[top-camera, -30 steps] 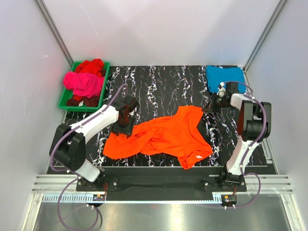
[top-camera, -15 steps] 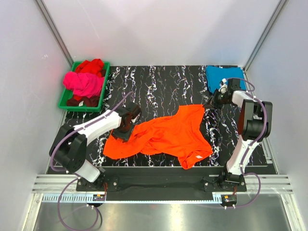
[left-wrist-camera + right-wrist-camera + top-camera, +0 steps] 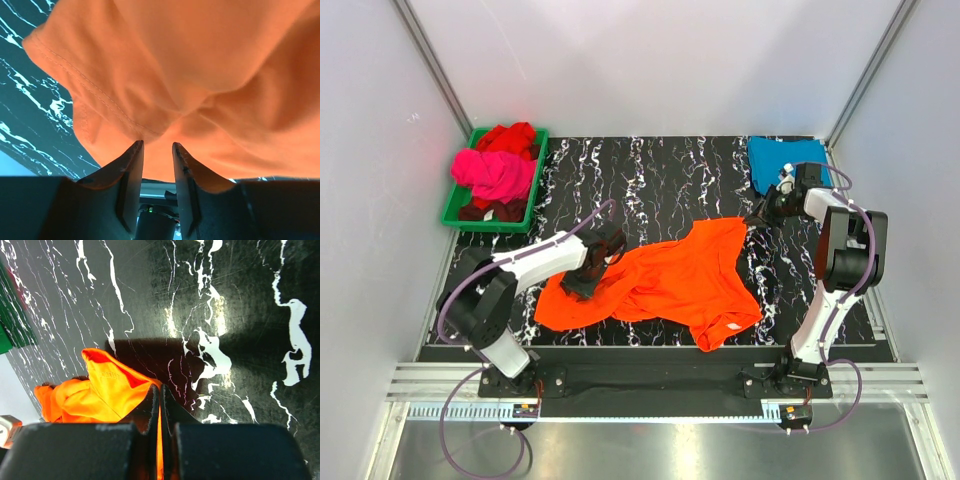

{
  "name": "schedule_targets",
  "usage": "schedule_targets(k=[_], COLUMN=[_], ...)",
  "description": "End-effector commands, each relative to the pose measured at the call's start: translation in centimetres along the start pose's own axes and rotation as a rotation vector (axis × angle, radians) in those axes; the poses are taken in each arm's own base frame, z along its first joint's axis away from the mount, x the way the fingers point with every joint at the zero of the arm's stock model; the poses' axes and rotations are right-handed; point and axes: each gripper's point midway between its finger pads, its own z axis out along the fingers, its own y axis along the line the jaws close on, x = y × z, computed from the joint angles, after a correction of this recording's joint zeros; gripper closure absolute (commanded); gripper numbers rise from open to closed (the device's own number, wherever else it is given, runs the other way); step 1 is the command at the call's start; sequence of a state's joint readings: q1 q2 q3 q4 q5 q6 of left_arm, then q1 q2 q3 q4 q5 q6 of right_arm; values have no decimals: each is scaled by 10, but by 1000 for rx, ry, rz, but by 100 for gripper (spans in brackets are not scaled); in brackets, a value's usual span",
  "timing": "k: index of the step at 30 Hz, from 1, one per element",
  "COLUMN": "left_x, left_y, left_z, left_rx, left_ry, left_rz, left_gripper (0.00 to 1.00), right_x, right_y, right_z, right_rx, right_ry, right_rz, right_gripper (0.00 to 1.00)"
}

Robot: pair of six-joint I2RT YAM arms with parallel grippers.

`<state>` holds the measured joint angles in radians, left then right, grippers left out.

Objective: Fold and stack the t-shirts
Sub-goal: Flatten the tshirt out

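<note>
The orange t-shirt (image 3: 670, 280) lies crumpled in the middle of the black marbled table (image 3: 660, 180). My left gripper (image 3: 588, 280) sits on its left part. In the left wrist view that gripper (image 3: 157, 144) stands open, its tips at a hanging fold of the orange t-shirt (image 3: 200, 60) near a stitched hem. My right gripper (image 3: 754, 217) is shut on the shirt's far right corner. A strip of the orange t-shirt (image 3: 100, 390) shows between the closed right gripper (image 3: 160, 387). A folded teal t-shirt (image 3: 782, 160) lies at the back right. Pink (image 3: 495, 172) and red (image 3: 510, 135) t-shirts sit in the tray.
The green plastic tray (image 3: 450, 215) stands at the back left corner, with dark red cloth (image 3: 490, 210) at its front. White walls enclose the table on three sides. Both arm bases stand on the rail at the near edge (image 3: 660, 375).
My left gripper has turned slightly over the shirt's left part and its jaws have narrowed. My right gripper has drawn the pinched corner slightly back.
</note>
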<state>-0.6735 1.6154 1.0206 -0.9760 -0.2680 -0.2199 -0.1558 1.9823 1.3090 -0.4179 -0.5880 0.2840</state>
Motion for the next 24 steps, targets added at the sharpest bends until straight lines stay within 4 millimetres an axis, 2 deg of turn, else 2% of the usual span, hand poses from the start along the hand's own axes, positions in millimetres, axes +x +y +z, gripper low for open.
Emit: schedule_targets(k=[1, 7, 13, 19, 21, 23, 24], left_x=[-4, -1, -7, -11, -11, -11, -12], left_y=[9, 11, 16, 18, 19, 20, 21], left_z=[1, 13, 11, 10, 8, 8, 6], left_rx=[-68, -102, -133, -140, -146, -151, -153], left_ry=[-1, 29, 6, -4, -5, -4, -8], left_rz=[-13, 5, -2, 0, 0, -1, -5], left_gripper=[64, 64, 66, 75, 84, 88, 94], right_x=[-12, -14, -14, -14, -13, -14, -15], right_y=[3, 3, 4, 4, 3, 4, 4], right_z=[-4, -6, -7, -8, -9, -9, -9], right_rx=[-19, -23, -30, -31, -30, -30, -31], right_ry=[-18, -24, -26, -28, -28, -29, -31], right_rz=[-5, -2, 1, -2, 0, 1, -1], right_gripper=[100, 100, 100, 100, 100, 100, 100])
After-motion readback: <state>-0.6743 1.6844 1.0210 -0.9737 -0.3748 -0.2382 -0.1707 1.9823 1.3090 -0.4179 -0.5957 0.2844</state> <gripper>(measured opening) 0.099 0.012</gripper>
